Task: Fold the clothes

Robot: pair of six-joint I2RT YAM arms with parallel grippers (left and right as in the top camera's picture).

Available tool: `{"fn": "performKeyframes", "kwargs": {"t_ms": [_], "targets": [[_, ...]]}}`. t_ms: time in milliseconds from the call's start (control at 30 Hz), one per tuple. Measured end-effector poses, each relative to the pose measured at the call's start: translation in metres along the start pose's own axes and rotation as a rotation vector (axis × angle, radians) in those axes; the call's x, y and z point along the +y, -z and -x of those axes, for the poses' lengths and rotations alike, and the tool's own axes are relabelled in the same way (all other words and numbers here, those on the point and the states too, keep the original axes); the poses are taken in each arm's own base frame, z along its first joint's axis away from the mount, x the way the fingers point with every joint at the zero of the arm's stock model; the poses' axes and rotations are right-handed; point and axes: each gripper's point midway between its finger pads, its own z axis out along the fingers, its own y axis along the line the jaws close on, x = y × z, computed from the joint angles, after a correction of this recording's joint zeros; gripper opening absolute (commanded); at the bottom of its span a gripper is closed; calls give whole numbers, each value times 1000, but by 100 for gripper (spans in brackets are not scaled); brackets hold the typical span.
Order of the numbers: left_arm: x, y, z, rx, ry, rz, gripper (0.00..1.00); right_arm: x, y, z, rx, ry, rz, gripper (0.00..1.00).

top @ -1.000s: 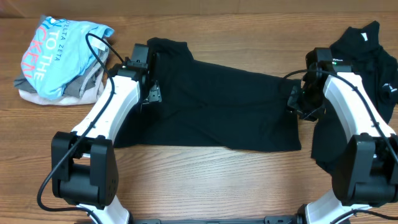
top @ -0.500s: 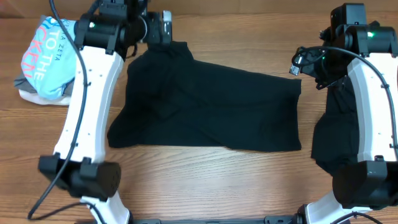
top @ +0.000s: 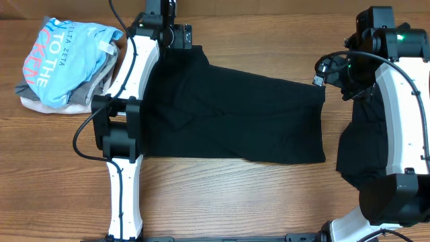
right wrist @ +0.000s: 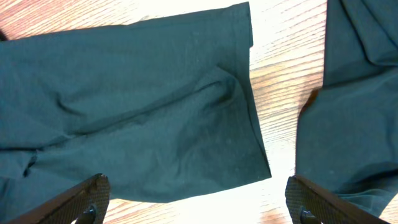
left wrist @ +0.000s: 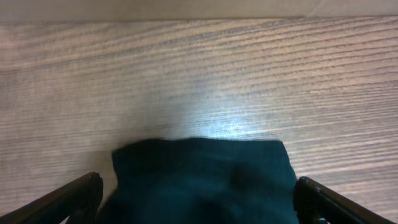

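Spread shirt (top: 228, 121) lies flat at centre of table (top: 222, 202), with the stacked pile of garments (top: 64, 64) at the far-left corner, near it but apart. Second shirt heap (top: 355, 151) lies just right of the spread shirt, partly under the right arm; whether the two touch is unclear. Left gripper (top: 179, 35) sits over the spread shirt's far-left corner, right gripper (top: 327, 70) over its far-right corner.

Wooden table (top: 228, 195), mid-brown, with fine grain running side to side in the overhead view. Paler along the far edge, with a light band at the very top. Washed out by a bright patch of glare in the left wrist view, the grain faint there. Warmer and reddish in the right wrist view, again streaked with glare.
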Motion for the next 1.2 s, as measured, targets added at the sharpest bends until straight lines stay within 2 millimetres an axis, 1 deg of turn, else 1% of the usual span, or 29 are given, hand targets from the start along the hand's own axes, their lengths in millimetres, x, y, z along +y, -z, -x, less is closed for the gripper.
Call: {"fn": "performKeyframes", "kwargs": {"t_ms": [100,167,200,267,300,367,400,467,567,600,700,833,867,900,933,967,1067,1133,1167,1200], "targets": [[1,-11,-5,9,-26,1,97,0,0,0,0,-1,0,93],[3,-23,-15,32,-43,4,95,0,0,0,-1,-1,0,93],[4,-31,-23,52,-48,8,93,0,0,0,0,0,0,93],[6,-41,-32,70,-59,9,89,0,0,0,0,0,0,93],[6,-46,-34,70,-67,10,84,0,0,0,0,-1,0,93],[7,-51,-35,65,-70,9,72,0,0,0,0,0,0,93],[7,-53,-33,54,-73,9,52,0,0,0,-1,0,0,92],[6,-54,-31,45,-72,8,33,0,0,1,-5,0,2,92],[7,-54,-28,31,-76,9,10,2,0,5,-22,2,7,91],[7,-54,-28,31,-71,10,4,2,0,6,-25,3,7,91],[7,-54,-29,35,-66,11,4,2,0,8,-31,3,9,90],[11,-52,-40,85,-57,31,4,3,0,9,-37,6,12,89],[14,-48,-47,127,-48,50,4,5,0,16,-65,14,20,89],[16,-43,-48,145,-41,64,4,6,-1,20,-77,19,23,88],[18,-35,-55,193,-39,76,4,8,-3,25,-91,24,28,88],[18,-27,-57,221,-39,84,4,9,-6,32,-107,29,32,88],[19,-3,-57,269,-37,95,4,12,-26,47,-114,34,35,88],[17,16,-48,265,-36,98,4,12,-50,56,-91,34,27,87],[16,30,-38,246,-31,97,4,12,-66,59,-70,32,21,88],[15,38,-33,233,-26,97,4,11,-76,61,-59,31,18,88]]}}
